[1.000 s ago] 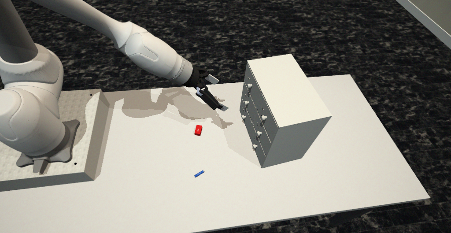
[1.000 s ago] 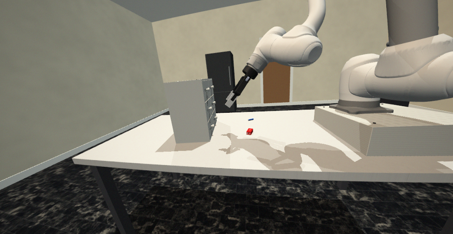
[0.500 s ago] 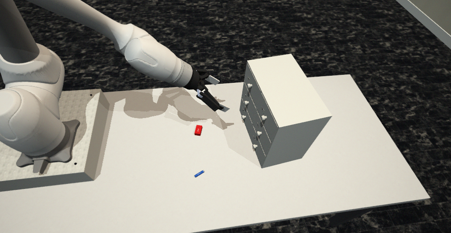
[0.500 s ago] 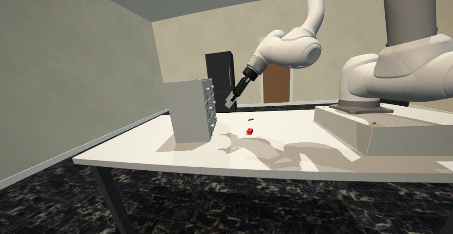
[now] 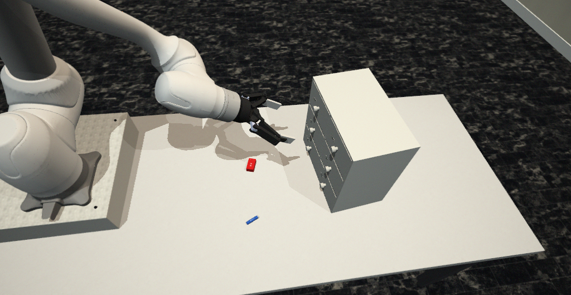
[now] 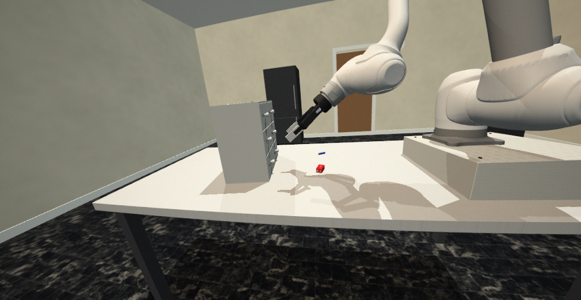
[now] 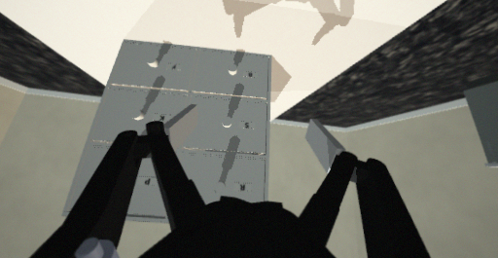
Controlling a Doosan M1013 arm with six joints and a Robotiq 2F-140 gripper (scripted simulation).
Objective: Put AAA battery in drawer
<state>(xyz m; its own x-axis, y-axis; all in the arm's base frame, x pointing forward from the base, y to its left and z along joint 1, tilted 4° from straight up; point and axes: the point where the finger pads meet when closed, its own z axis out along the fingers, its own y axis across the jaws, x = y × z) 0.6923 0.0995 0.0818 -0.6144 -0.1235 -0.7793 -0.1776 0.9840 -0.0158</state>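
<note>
The AAA battery is the small blue cylinder (image 5: pixel 252 219) (image 6: pixel 321 153) lying on the table. The small chest (image 5: pixel 386 111) (image 6: pixel 243 143) (image 7: pixel 204 72) stands upright with several knobbed drawers in two columns, all looking pushed in. The wrist view shows its front upside down; the letters are too small and blurred for me to tell surely which drawer is B. My gripper (image 5: pixel 284 121) (image 6: pixel 292 132) (image 7: pixel 252 121) is open and empty, above the table and in front of the chest's drawer side. It is tilted down toward the chest, well away from the battery.
A red block (image 5: pixel 250 164) (image 6: pixel 320 168) lies on the table between the robot's base and the chest, nearer the gripper than the battery is. The raised base block (image 5: pixel 115 197) (image 6: pixel 527 180) is on the robot's side. The table's edge runs behind the chest.
</note>
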